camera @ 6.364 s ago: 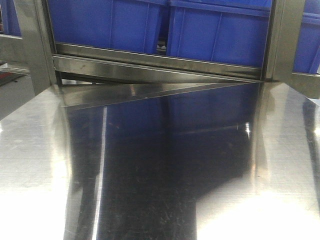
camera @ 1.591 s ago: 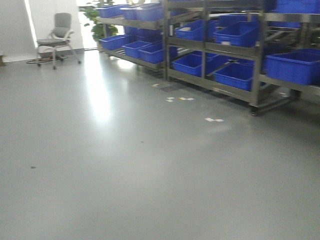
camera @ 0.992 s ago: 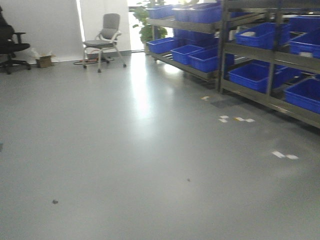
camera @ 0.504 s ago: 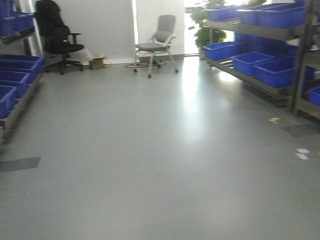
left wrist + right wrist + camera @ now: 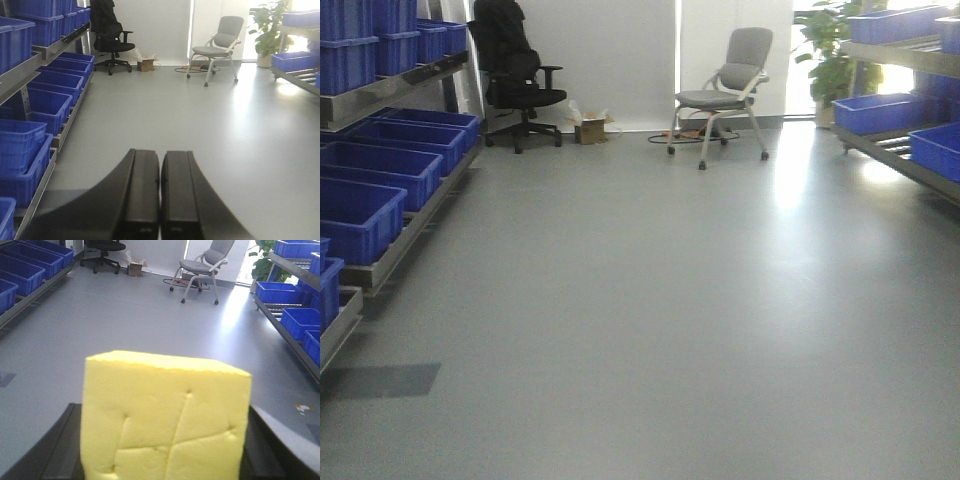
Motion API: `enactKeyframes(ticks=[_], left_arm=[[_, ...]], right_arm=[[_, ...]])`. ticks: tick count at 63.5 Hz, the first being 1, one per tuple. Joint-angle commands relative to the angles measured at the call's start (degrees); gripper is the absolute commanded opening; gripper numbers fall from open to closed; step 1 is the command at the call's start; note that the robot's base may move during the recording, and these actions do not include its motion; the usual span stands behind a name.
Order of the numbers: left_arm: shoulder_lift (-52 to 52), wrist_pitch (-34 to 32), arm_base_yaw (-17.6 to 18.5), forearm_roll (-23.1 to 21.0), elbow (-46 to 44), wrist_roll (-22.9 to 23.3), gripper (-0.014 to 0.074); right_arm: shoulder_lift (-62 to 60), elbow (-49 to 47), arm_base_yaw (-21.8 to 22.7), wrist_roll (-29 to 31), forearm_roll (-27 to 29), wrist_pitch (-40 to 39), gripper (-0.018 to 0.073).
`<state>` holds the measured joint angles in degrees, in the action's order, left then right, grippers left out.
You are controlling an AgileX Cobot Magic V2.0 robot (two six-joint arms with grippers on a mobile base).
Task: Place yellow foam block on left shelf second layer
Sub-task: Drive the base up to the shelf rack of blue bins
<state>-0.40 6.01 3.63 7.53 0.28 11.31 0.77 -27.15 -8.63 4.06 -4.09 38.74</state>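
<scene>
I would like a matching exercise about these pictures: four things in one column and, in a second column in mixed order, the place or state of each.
Things:
1. yellow foam block
2. left tool
3. black office chair
4. grey chair

Places or states:
A. shut, holding nothing
B. at the far wall, right of the cardboard box
C. gripped in the right tool
D. at the far wall, beside the left shelf

Pairs: 1-C, 2-A, 3-D, 4-B
</scene>
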Motion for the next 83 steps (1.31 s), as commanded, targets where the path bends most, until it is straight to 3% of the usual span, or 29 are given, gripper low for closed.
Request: enactKeyframes(ticks=[1,83], left_arm=[[-0.8,-4.8,0.0,-0.4,1.6,0.2,0.0137],[-0.8,-4.8,0.0,-0.4,1.6,0.2,0.0137]], right_arm=[[1.4,-1.6,0.3,0.3,-0.5,-5.1,0.0279],[1.6,-1.5,0.3,0.3,-0.5,-5.1,0.0279]])
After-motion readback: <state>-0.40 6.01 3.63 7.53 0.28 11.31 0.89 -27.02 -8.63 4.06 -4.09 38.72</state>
